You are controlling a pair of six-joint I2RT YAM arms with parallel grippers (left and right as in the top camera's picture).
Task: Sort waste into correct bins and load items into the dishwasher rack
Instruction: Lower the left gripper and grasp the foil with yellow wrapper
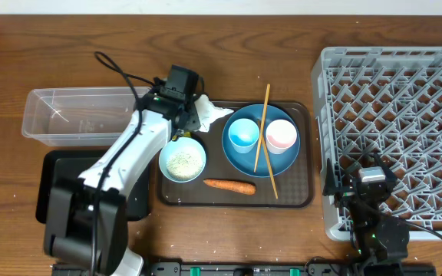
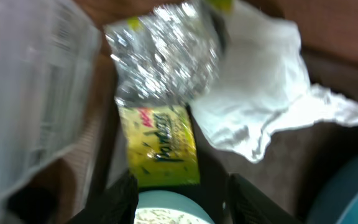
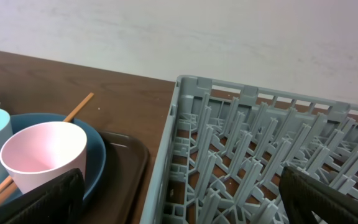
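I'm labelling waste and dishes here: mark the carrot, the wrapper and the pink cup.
carrot (image 1: 229, 185), overhead view, middle of its body.
wrapper (image 2: 161, 146), left wrist view, on its yellow label.
pink cup (image 3: 42, 152), right wrist view, on its inner wall.

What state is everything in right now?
wrapper, crumpled, at brown tray corner
bowl, upright, holds rice
light blue cup, upright, empty
white-pink cup, upright, empty
plate, carrying both cups
chopsticks, lying across plate
carrot, lying on brown tray
clear tub, empty
rack, empty
left gripper, open
right gripper, open
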